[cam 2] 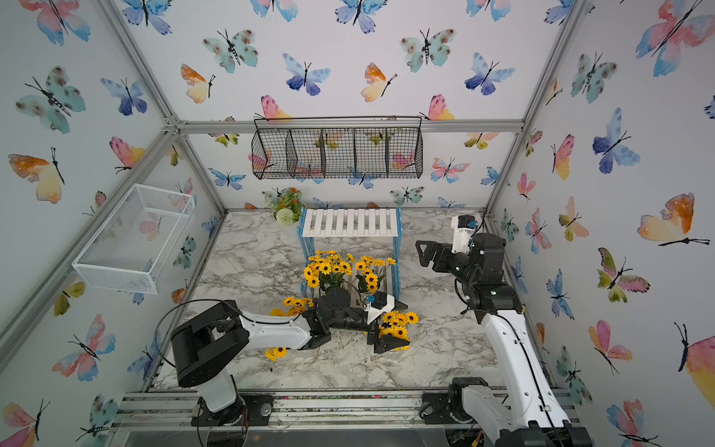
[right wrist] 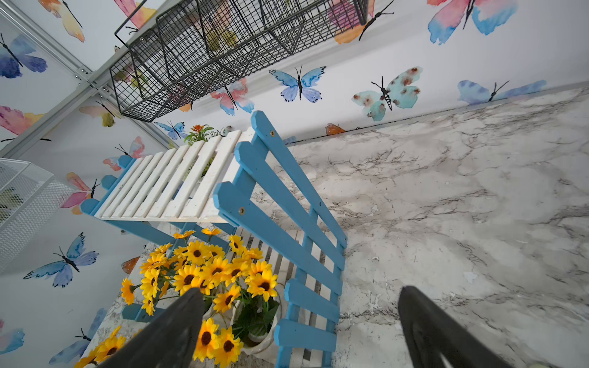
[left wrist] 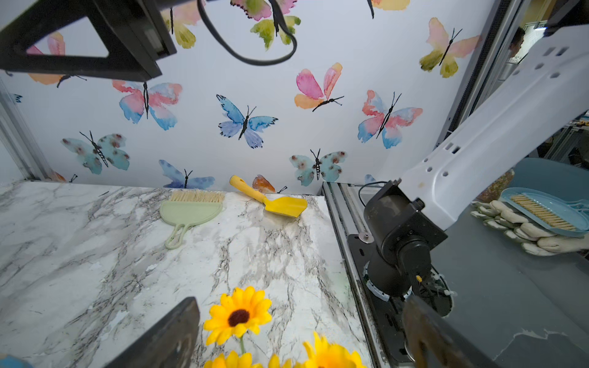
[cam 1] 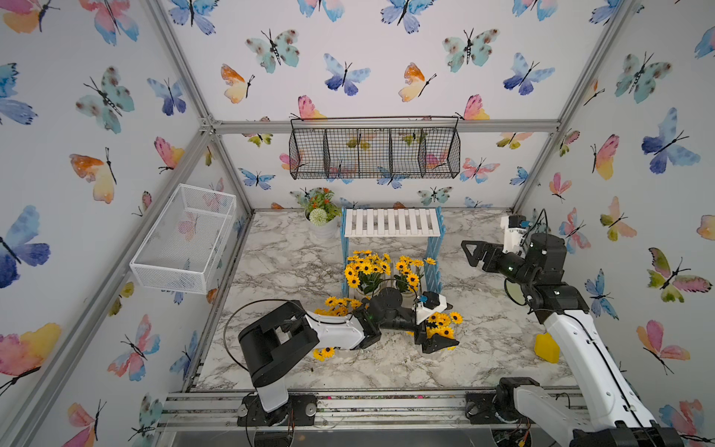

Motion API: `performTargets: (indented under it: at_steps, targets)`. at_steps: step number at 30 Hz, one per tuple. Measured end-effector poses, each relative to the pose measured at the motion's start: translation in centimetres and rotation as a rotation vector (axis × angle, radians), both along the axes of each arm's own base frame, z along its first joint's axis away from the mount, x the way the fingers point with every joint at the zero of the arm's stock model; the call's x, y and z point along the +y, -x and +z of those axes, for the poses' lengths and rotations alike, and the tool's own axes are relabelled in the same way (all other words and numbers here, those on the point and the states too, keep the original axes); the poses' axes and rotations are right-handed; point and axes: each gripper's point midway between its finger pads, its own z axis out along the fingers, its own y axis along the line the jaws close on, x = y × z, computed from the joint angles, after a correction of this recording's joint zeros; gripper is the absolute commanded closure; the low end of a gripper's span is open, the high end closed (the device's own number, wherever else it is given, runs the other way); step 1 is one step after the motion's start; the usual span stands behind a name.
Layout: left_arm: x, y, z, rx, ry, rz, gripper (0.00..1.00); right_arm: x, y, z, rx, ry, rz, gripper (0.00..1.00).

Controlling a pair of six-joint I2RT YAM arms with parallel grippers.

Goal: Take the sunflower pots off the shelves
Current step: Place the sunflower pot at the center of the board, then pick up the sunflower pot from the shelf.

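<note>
In both top views the left arm (cam 1: 332,329) lies low across the desk (cam 1: 286,263). The left gripper (cam 1: 453,324) points sideways, jaws wide apart around a sunflower pot (cam 1: 439,321) on the desk in front of the shelves (cam 1: 392,222). Only its flowers show. More sunflowers (cam 1: 338,303) appear on both sides of the forearm, which covers whatever holds them. Two sunflower pots (cam 1: 365,271) stand side by side on the lower shelf. The right arm (cam 1: 572,340) is raised at the side, with the right gripper (cam 1: 469,252) open, empty and aimed toward the shelves. In the left wrist view the fingers (left wrist: 172,334) stand wide apart with flowers between them, cut off at the edge. Beyond lie a green brush (left wrist: 191,210) and a yellow scoop (left wrist: 277,204) by the wall. In the right wrist view the two shelf pots are at the left, by the left one of the spread fingers, mostly hidden under blooms and leaves. A black wire basket (right wrist: 223,47) hangs on the wall behind.
</note>
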Motion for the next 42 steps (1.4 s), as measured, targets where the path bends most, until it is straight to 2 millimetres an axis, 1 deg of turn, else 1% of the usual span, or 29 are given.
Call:
performTargets:
  at_steps: [2,4,7,8,9,12,13,15,17,18,19,21,23,26,28,31,34,38,40,42]
  targets:
    - [0.1,-0.1,0.9,-0.013,-0.009,0.009,0.02,0.3,0.1,0.7,-0.016,-0.001,0.021,0.02]
    - [0.1,-0.6,2.5,-0.032,-0.022,0.036,0.02,0.7,0.0,1.5,-0.028,-0.004,0.051,0.02]
    - [0.4,-1.9,6.3,-0.083,-0.018,0.11,0.02,1.4,0.0,2.3,-0.04,-0.007,0.1,0.04]
    - [0.8,-2.4,7.9,-0.102,-0.008,0.143,0.02,1.6,0.0,2.4,-0.038,-0.005,0.114,0.05]
    - [1.2,-2.8,9.0,-0.115,-0.001,0.172,0.02,1.8,0.0,2.4,-0.032,-0.003,0.123,0.05]
    - [3.4,-4.4,13.2,-0.148,0.027,0.294,0.02,2.7,0.2,2.6,-0.02,0.013,0.165,0.06]
    - [4.4,-5.3,14.5,-0.153,0.033,0.342,0.02,3.3,0.4,2.7,-0.018,0.021,0.185,0.06]
    - [6.3,-7.2,16.4,-0.145,0.038,0.422,0.02,5.2,0.9,2.9,-0.014,0.044,0.239,0.06]
    - [9.1,-10.2,18.0,-0.113,0.036,0.531,0.02,7.4,1.6,3.0,-0.011,0.075,0.297,0.06]
    - [10.4,-11.4,18.5,-0.098,0.038,0.574,0.02,8.5,2.0,2.9,-0.007,0.09,0.321,0.06]
    - [12.4,-12.9,18.8,-0.079,0.04,0.627,0.02,9.8,2.5,2.8,-0.003,0.106,0.353,0.07]
    - [16.4,-15.1,19.1,-0.034,0.062,0.718,0.02,11.8,3.4,2.5,0.008,0.141,0.397,0.08]
    - [20.9,-16.8,19.2,0.021,0.089,0.809,0.02,14.1,4.4,1.9,0.027,0.187,0.441,0.1]
    - [26.3,-19.0,19.8,0.08,0.114,0.937,0.02,17.0,5.7,0.8,0.055,0.257,0.496,0.13]
    - [27.6,-19.7,20.2,0.103,0.096,0.982,0.02,18.5,6.4,-0.3,0.075,0.301,0.523,0.16]
    - [28.2,-20.5,20.2,0.133,0.061,1.032,0.01,20.1,7.5,-2.2,0.118,0.366,0.56,0.18]
    - [29.2,-21.3,19.0,0.169,0.015,1.098,0.02,21.0,8.1,-4.1,0.157,0.422,0.576,0.21]
    - [32.0,-22.9,17.0,0.232,-0.036,1.207,0.02,21.6,9.0,-6.6,0.217,0.488,0.6,0.24]
    - [33.2,-23.4,16.4,0.253,-0.048,1.248,0.02,21.8,9.4,-7.4,0.239,0.508,0.613,0.26]
    - [33.8,-23.6,16.2,0.263,-0.054,1.27,0.02,22.0,9.8,-7.9,0.258,0.523,0.625,0.28]
